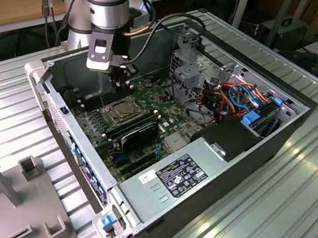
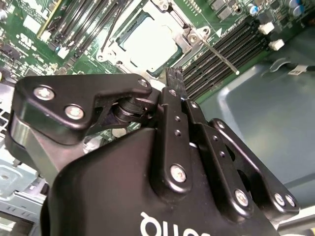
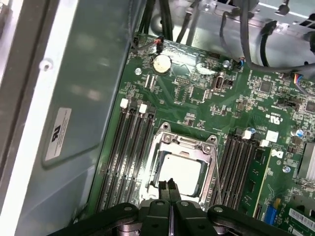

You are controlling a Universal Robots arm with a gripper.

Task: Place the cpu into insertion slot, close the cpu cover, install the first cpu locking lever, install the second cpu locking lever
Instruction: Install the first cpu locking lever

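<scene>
The cpu (image 3: 181,172) lies in the insertion slot (image 1: 121,109), its pale metal top showing in both wrist views (image 2: 147,42). The silvery cpu cover (image 3: 165,142) lies flat over it, framing the chip. One thin wire locking lever (image 2: 221,56) sticks out over the memory slots; in the exterior view it stands up beside the socket (image 1: 101,99). Another lever wire (image 3: 217,169) runs along the socket's side. My gripper (image 3: 170,185) hangs just above the socket's edge, its two fingers pressed together with nothing between them (image 2: 172,73).
The open computer case (image 1: 50,95) walls in the board. Black memory slots (image 3: 128,147) flank the socket on both sides. A silvery-grey ribbed heatsink (image 1: 140,136), a power supply (image 1: 178,174) and a bundle of cables (image 1: 241,95) lie nearby. A grey fixture (image 1: 14,206) stands outside the case.
</scene>
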